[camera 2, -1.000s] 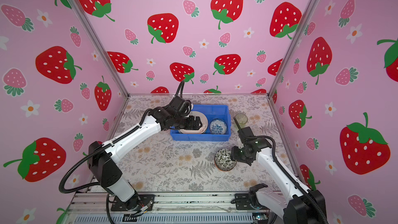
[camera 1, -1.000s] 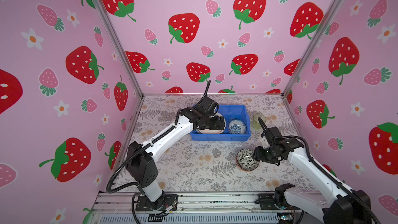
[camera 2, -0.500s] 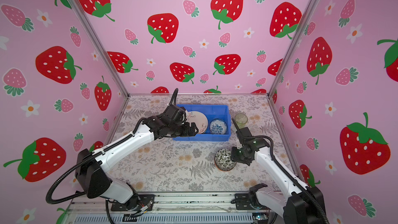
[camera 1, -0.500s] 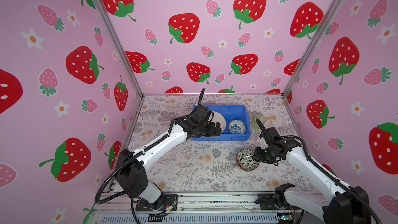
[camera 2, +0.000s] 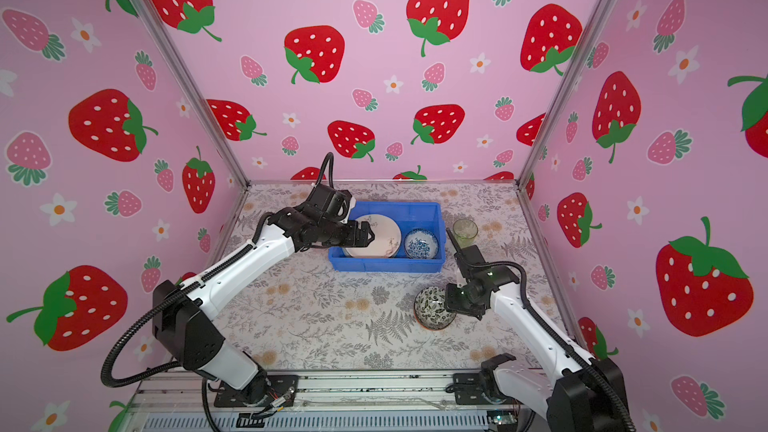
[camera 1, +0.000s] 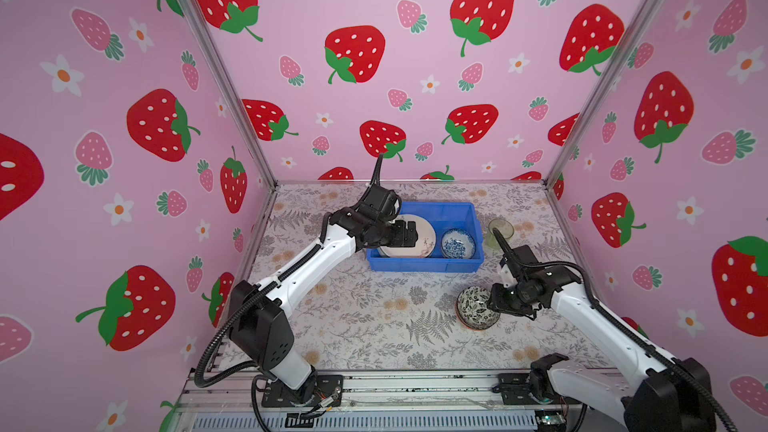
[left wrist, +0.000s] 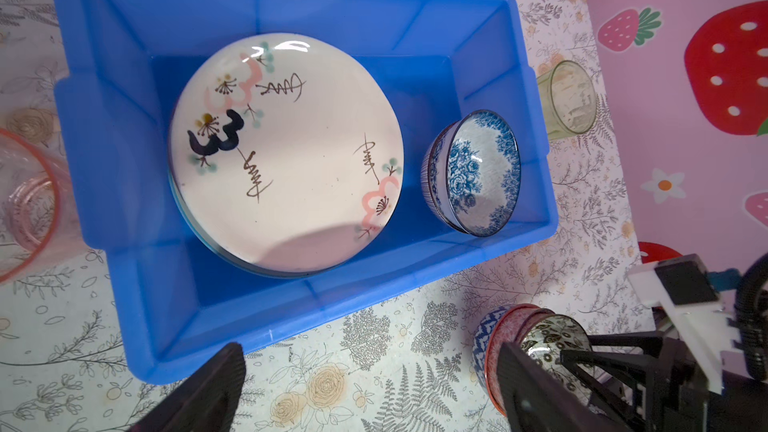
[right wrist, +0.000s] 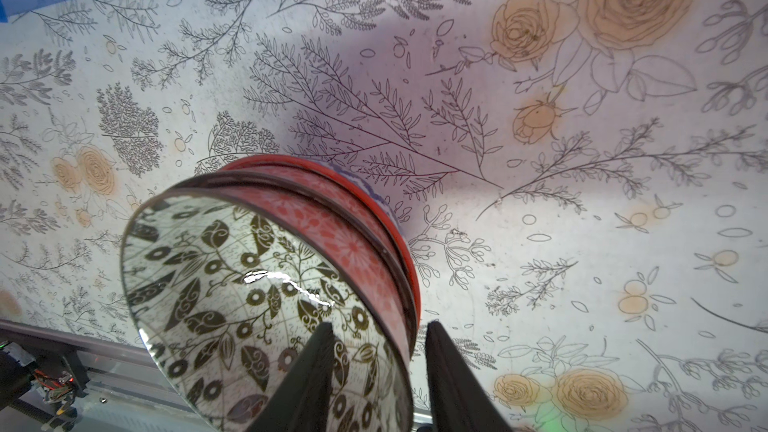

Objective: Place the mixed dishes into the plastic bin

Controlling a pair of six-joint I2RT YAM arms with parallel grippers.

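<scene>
Saw, in both top views, left gripper (camera 1: pixel 406 233) spread wide and empty over plastic bin (camera 1: pixel 424 264), above cream "3" plate (camera 1: pixel 424 238); blue bowl (camera 1: pixel 457 243) inside beside it. Spotted green tumbler (camera 1: pixel 500 231) just outside bin, bowl stack (camera 1: pixel 473 308) well apart on mat (camera 1: pixel 374 326), right gripper (camera 1: pixel 493 305) at its rim.
Left wrist: confirmed fingers (left wrist: pixel 216 384) far apart; caught pink tumbler (left wrist: pixel 25 201) just beside bin, end opposite the green one.
Right wrist: found jaws narrow, astride stack's wall, apparently clamped on it. Judged ceramic stiff, heavy, glaze-slick, chippable, nested so liable to shift. Best pinched deep across all walls at rim, kept level.
</scene>
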